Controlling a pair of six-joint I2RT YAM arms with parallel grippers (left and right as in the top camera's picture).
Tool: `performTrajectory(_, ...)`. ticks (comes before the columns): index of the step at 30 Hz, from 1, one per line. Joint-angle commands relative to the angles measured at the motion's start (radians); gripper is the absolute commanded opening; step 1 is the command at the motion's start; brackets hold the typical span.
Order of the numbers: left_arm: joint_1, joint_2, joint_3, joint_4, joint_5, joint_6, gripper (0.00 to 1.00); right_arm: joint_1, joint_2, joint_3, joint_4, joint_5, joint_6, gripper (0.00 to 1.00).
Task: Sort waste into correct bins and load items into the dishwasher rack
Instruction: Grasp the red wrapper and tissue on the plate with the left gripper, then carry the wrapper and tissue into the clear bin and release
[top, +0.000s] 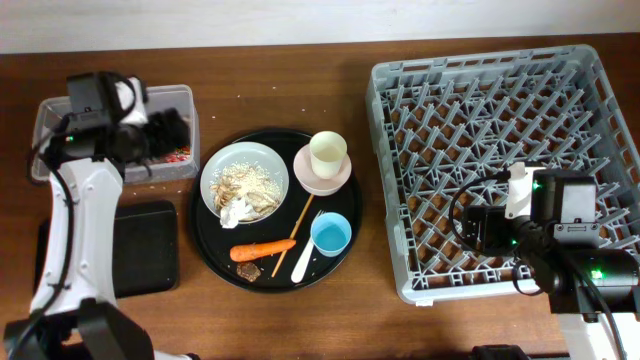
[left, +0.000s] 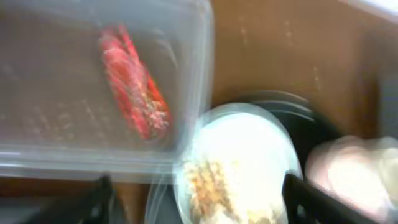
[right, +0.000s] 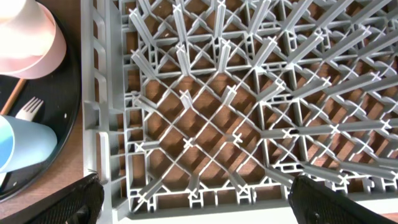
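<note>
Two bins lie left of the large round black tray (top: 215, 250): the clear plastic tub (top: 180, 100) toward the far edge of the table and the shallow black tray (top: 150, 250) nearer. The red shiny wrapper (left: 134, 87) lies inside the tub. The left gripper (left: 198, 186) hangs over the end of the tub that faces the round tray; its fingers stand wide apart and hold nothing.

On the round tray, starting from its left side, are:
- the white plate (top: 218, 165), with pale food scraps (top: 250, 185) and a crumpled tissue (top: 234, 210) on it
- the carrot (top: 262, 250) and a small brown bit (top: 250, 271)
- a thin wooden stick (top: 294, 235)
- the white fork (top: 304, 262)
- the pink bowl (top: 305, 175), with the cream cup (top: 328, 153) standing in it
- the light blue cup (top: 331, 235)

Right of the round tray stands the grey dishwasher rack (top: 378, 160). The right gripper (right: 194, 183) hovers over the rack's near part, on the side toward the round tray. Its fingers are fully spread and empty.
</note>
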Motion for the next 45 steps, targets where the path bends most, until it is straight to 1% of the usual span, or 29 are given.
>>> performTrajectory(1, -0.105, -0.003, -0.042, -0.195, 0.09, -0.003, 0.94, 0.005, -0.001, 0.018, -0.002, 0.011, 0.008, 0.99)
performTrajectory(3, -0.164, -0.002, -0.137, -0.192, 0.075, -0.019, 0.95, 0.005, -0.001, 0.018, -0.001, 0.011, 0.008, 0.99)
performTrajectory(4, -0.181, -0.002, -0.179, -0.184, 0.026, -0.05, 0.95, 0.005, -0.001, 0.018, -0.001, 0.011, 0.008, 0.99)
performTrajectory(5, -0.199, -0.002, -0.243, -0.146, -0.024, -0.078, 0.95, 0.005, -0.001, 0.018, -0.002, 0.011, 0.008, 0.99)
performTrajectory(6, -0.205, -0.002, -0.275, -0.108, -0.023, -0.078, 0.94, 0.005, -0.001, 0.018, -0.002, 0.011, 0.008, 0.99)
performTrajectory(8, -0.213, -0.002, -0.381, 0.047, -0.024, -0.096, 0.93, 0.005, -0.001, 0.018, -0.004, 0.011, 0.008, 0.99)
performTrajectory(9, -0.214, -0.002, -0.431, 0.123, -0.024, -0.13, 0.9, 0.005, -0.001, 0.018, -0.008, 0.011, 0.008, 0.99)
performTrajectory(10, -0.214, -0.002, -0.462, 0.176, -0.023, -0.144, 0.78, 0.005, -0.001, 0.018, -0.009, 0.011, 0.008, 0.99)
performTrajectory(11, -0.214, -0.002, -0.478, 0.209, -0.023, -0.145, 0.63, 0.005, -0.001, 0.018, -0.009, 0.011, 0.008, 0.99)
performTrajectory(12, -0.214, -0.002, -0.484, 0.225, -0.023, -0.149, 0.56, 0.005, -0.001, 0.018, -0.009, 0.011, 0.008, 0.99)
performTrajectory(13, -0.214, -0.002, -0.484, 0.227, -0.023, -0.149, 0.43, 0.005, -0.001, 0.018, -0.009, 0.011, 0.008, 0.99)
performTrajectory(15, -0.216, -0.002, -0.484, 0.222, -0.023, -0.149, 0.09, 0.005, -0.001, 0.018, -0.009, 0.011, 0.008, 0.99)
performTrajectory(16, -0.217, -0.002, -0.484, 0.221, -0.023, -0.149, 0.0, 0.005, -0.001, 0.018, -0.009, 0.011, 0.008, 0.99)
performTrajectory(19, -0.216, -0.005, -0.469, 0.218, -0.018, -0.149, 0.01, 0.005, -0.001, 0.018, -0.009, 0.011, 0.008, 0.99)
performTrajectory(20, -0.214, -0.02, -0.43, 0.185, -0.018, -0.148, 0.0, 0.005, -0.001, 0.018, -0.009, 0.011, 0.008, 0.99)
performTrajectory(21, -0.211, -0.046, -0.361, 0.132, -0.021, -0.147, 0.0, 0.005, -0.001, 0.018, -0.01, 0.011, 0.008, 0.99)
performTrajectory(22, -0.201, -0.083, -0.262, 0.087, -0.027, -0.108, 0.01, 0.005, -0.001, 0.018, -0.013, 0.011, 0.008, 0.99)
performTrajectory(24, -0.182, -0.119, -0.151, 0.062, -0.096, -0.105, 0.0, 0.005, -0.001, 0.018, -0.012, 0.011, 0.008, 0.99)
performTrajectory(26, -0.158, -0.134, -0.082, 0.082, -0.192, -0.102, 0.0, 0.005, -0.001, 0.018, -0.012, 0.011, 0.008, 0.99)
performTrajectory(27, -0.129, -0.132, -0.06, 0.134, -0.283, -0.102, 0.01, 0.005, -0.001, 0.018, -0.012, 0.011, 0.008, 0.99)
performTrajectory(28, -0.101, -0.125, -0.06, 0.181, -0.325, -0.102, 0.01, 0.005, -0.001, 0.018, -0.012, 0.011, 0.008, 0.99)
performTrajectory(30, -0.063, -0.087, -0.06, 0.24, -0.349, -0.103, 0.0, 0.005, -0.001, 0.018, -0.012, 0.011, 0.008, 0.99)
performTrajectory(32, -0.03, 0.01, -0.06, 0.294, -0.349, -0.103, 0.0, 0.005, -0.001, 0.018, -0.013, 0.011, 0.008, 0.99)
performTrajectory(33, -0.023, 0.041, -0.06, 0.309, -0.349, -0.103, 0.04, 0.005, -0.001, 0.018, -0.013, 0.011, 0.008, 0.99)
performTrajectory(35, -0.012, 0.096, -0.06, 0.33, -0.348, -0.103, 0.45, 0.005, -0.001, 0.018, -0.014, 0.011, 0.008, 0.99)
performTrajectory(36, -0.012, 0.116, -0.06, 0.344, -0.349, -0.102, 0.7, 0.005, -0.001, 0.018, -0.014, 0.011, 0.008, 0.99)
performTrajectory(39, -0.013, 0.098, -0.04, 0.355, -0.341, -0.093, 0.74, 0.005, -0.001, 0.018, -0.015, 0.011, 0.008, 0.99)
performTrajectory(42, -0.014, 0.055, -0.002, 0.348, -0.262, -0.087, 0.75, 0.005, -0.001, 0.018, -0.016, 0.011, 0.008, 0.99)
performTrajectory(45, -0.013, 0.043, 0.003, 0.346, -0.298, -0.087, 0.75, 0.005, -0.001, 0.018, -0.017, 0.011, 0.008, 0.99)
